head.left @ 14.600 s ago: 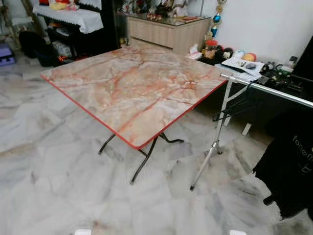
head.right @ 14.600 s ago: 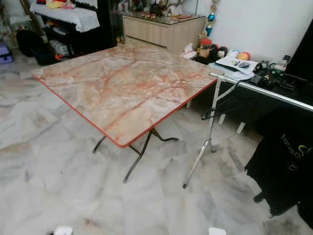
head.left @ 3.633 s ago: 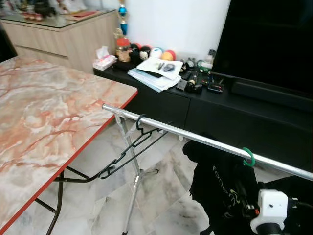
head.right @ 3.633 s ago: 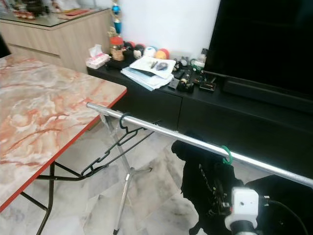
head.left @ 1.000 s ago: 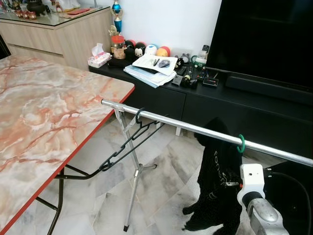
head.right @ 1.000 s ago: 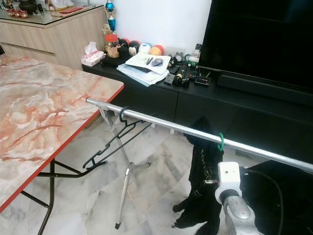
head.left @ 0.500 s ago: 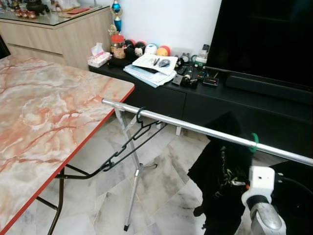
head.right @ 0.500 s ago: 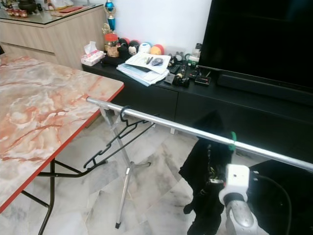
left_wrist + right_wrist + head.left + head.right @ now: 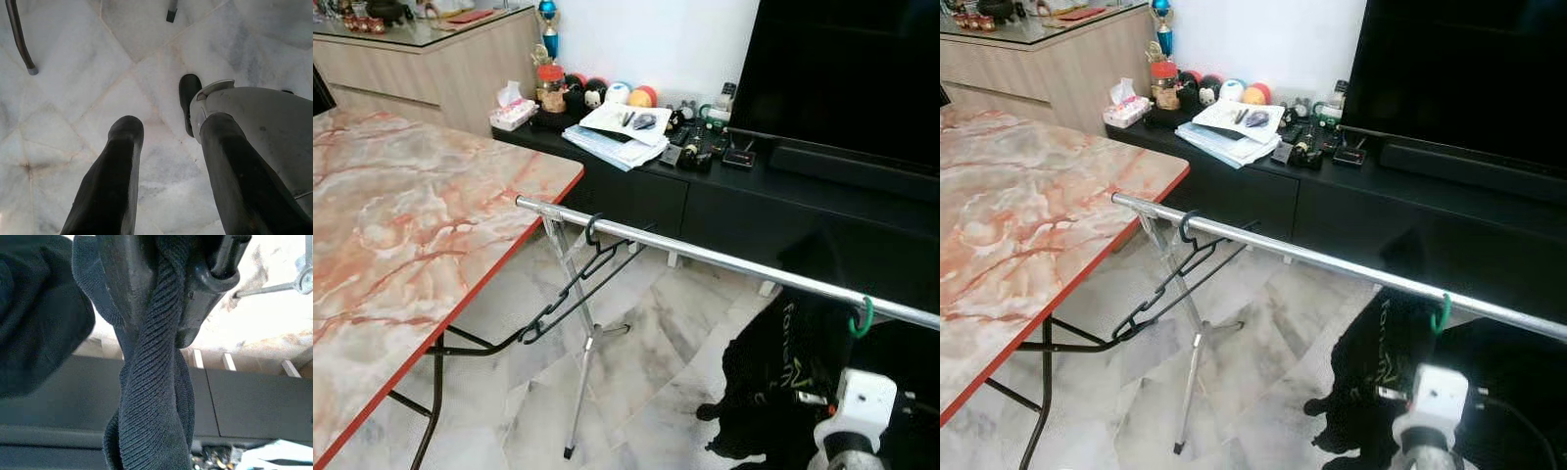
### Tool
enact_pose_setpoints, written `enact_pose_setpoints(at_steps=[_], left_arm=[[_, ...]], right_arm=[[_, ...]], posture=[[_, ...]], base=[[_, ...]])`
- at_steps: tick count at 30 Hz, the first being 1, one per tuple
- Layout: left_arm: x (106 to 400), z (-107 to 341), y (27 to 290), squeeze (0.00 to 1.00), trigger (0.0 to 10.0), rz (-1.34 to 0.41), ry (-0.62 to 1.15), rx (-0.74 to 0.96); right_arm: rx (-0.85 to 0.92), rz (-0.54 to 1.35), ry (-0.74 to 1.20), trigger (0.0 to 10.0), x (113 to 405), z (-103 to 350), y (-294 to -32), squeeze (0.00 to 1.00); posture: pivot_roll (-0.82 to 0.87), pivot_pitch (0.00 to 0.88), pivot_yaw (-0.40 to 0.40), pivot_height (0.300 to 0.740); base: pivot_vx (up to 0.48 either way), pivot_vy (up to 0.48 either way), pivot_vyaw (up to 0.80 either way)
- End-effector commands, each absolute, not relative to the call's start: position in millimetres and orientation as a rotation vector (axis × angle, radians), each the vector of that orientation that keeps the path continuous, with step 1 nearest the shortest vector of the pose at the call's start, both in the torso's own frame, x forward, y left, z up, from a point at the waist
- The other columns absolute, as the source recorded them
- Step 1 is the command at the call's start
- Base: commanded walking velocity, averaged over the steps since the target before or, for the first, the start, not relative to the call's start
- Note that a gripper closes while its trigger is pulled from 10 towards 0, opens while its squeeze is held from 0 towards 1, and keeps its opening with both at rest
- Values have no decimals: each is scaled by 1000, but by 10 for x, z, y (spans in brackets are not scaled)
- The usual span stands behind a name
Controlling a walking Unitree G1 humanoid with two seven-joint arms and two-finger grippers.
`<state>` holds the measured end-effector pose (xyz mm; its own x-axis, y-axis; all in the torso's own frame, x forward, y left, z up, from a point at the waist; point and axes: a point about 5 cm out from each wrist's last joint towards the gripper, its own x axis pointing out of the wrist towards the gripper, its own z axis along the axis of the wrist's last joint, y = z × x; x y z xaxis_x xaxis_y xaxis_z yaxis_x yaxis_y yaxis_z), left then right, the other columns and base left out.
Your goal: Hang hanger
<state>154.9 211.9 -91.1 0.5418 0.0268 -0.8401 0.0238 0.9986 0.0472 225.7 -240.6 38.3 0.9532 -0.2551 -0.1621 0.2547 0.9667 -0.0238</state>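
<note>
Now black garment pinched between right gripper jaws.

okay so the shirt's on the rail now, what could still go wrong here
The right gripper is clamped on the black shirt, so pulling away could drag the green hook along or off the rail. The rail stands on a thin leg; a tug might tip it and shake the empty black hanger loose.
</note>
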Motion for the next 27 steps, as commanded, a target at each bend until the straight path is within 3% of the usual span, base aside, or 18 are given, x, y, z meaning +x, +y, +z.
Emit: enact_pose_setpoints(at_steps=[1,10,11,12,13,14,27], left_arm=[[1476,-943,2125,0,10000,-3,1034,62],[1474,-940,2137,0,10000,10,1026,55],[1472,-940,2139,0,10000,10,1026,56],[1469,-941,2142,0,10000,10,1026,57],[1466,-940,2150,0,10000,14,1024,55],[1463,-940,2157,0,10000,16,1026,60],[1457,-940,2166,0,10000,37,1022,57]], right_arm=[[-2,-262,177,0,2226,328,-2394,0],[-22,-241,294,0,2157,104,-2424,0],[-24,-239,301,941,2149,88,-2425,0],[-26,-235,308,4510,2143,73,-2421,0],[-29,-231,312,9294,2138,55,-2412,0],[-27,-229,309,10000,2145,52,-2406,0],[-74,-150,265,10000,2331,131,-2376,0]], posture=[[77,72,5,740],[87,65,2,740],[87,64,2,740],[86,63,4,740],[86,64,5,740],[86,63,7,740],[103,33,17,740]], base=[[0,0,0],[0,0,0],[0,0,0],[0,0,0],[0,0,0],[0,0,0],[0,0,0]])
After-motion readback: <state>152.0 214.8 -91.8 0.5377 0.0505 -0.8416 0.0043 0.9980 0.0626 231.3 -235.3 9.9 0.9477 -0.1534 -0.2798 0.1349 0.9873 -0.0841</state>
